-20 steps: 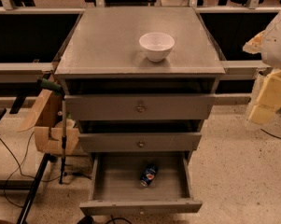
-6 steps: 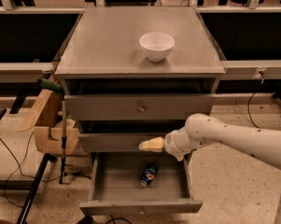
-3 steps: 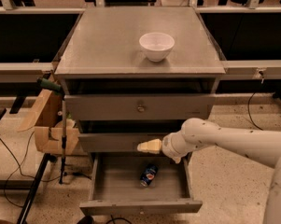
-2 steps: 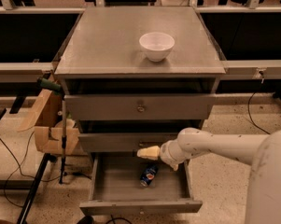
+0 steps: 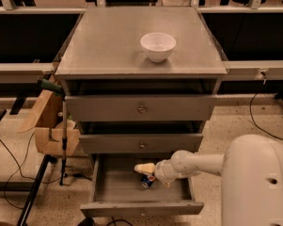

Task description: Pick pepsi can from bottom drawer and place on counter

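Gripper (image 5: 145, 168) sits just above pepsi can (image 5: 148, 181) in bottom drawer (image 5: 116, 185); grasp unclear.

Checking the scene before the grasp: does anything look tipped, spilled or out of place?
Only the pepsi can: it seems to lie tipped on the floor of the open bottom drawer, just below the tool. The white bowl sits upright on the counter; nothing spilled.

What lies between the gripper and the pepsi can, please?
Nothing: in the camera view the gripper hangs inside the open bottom drawer right above the pepsi can, with no object between them.
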`<state>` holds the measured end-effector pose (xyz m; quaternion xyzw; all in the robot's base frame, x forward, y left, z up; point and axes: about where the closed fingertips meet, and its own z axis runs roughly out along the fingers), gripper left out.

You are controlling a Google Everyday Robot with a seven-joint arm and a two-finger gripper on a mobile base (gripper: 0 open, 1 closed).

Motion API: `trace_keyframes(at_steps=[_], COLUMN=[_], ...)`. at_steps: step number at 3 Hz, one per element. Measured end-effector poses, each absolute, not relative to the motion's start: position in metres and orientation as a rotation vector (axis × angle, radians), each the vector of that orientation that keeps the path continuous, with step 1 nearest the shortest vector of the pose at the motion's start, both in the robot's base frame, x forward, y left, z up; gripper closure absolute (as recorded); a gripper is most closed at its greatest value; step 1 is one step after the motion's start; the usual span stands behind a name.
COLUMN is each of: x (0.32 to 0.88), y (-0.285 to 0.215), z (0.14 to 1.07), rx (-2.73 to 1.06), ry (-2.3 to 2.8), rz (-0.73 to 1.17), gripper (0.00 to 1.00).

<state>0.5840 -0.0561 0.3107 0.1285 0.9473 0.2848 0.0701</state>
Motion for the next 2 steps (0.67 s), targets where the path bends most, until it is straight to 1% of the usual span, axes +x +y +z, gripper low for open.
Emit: trace_keyframes(at_steps=[1, 2], x=[0.599, 0.619], y=[-0.041, -0.029], z=[0.252, 0.223], rx=[0.471, 0.46], ry=[2.82, 2.844], rz=[0.91, 0.839], gripper=[0.0, 0.0])
